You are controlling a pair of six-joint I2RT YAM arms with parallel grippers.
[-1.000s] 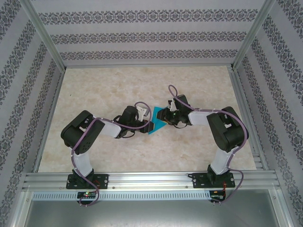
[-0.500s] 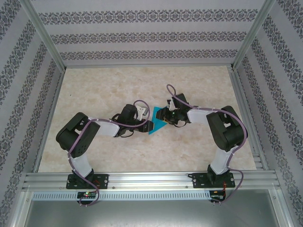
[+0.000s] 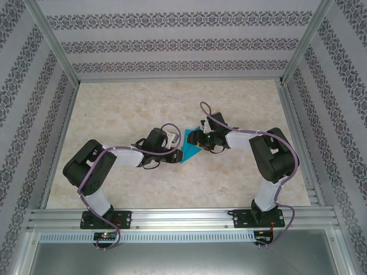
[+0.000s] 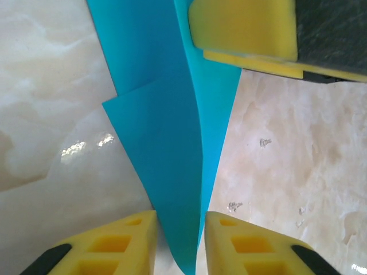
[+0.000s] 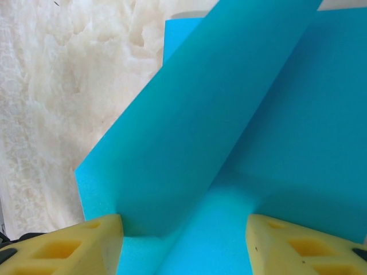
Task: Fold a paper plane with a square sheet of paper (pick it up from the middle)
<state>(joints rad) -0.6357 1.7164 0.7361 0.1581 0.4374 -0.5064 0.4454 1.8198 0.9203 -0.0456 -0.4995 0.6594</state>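
From my overhead feed, the teal sheet of paper (image 3: 187, 150) lies near the middle of the marble-patterned desk (image 3: 137, 103), already creased into a pointed, layered shape instead of a flat square. The left arm (image 3: 123, 154) reaches it from 9 o'clock and the right arm (image 3: 246, 137) from 3 o'clock, so the two sets of jaws meet over the paper, the left jaws at its 8 o'clock edge and the right jaws at its 1 o'clock corner. On the left wrist feed the paper runs from 12 o'clock down to a narrow tip at 6 o'clock, with a raised fold line along its length and a second layer showing at 9 o'clock. That tip sits right between the left jaws' yellow fingers (image 4: 129, 238), which stand narrow with the paper filling the gap. I cannot tell whether they actually pinch it or only flank it. At 1 o'clock in the same feed, one yellow finger of the right jaws (image 4: 241, 26) rests on the paper's upper edge. On the right wrist feed the right jaws stand wide, with their yellow fingers (image 5: 69, 246) at 7 and 5 o'clock well apart and the paper spread across the gap without being squeezed. A long flap of it is tilted up off the rest, rising from 7 o'clock toward 1 o'clock, with bare desk showing at 10 o'clock.
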